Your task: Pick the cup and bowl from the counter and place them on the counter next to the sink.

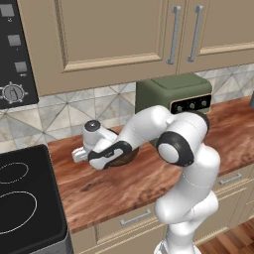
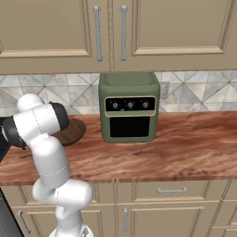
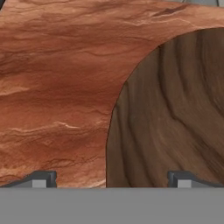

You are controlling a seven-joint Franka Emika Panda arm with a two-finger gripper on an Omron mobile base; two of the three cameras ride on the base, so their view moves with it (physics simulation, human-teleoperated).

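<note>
1. The tool (image 3: pixel 112 179) hangs low over the desk (image 1: pixel 149 178) with its jaws spread wide and nothing between them.
2. Under it lies a round dark wooden disc (image 3: pixel 175 113), flat on the desk left of the green oven (image 2: pixel 129 107); cup, bowl and sink cannot be made out here.
3. The disc looks stiff, light and shallow; its rim seems the likeliest hold.
4. Open desk lies toward the stovetop (image 1: pixel 25 198); the oven crowds the other side.

No words, brands or numbers can be read. At the upper left of the left base view a dark panel (image 1: pixel 15 54) bears small pale squares and a dial with tick marks, perhaps symbols, too blurred to make out.
</note>
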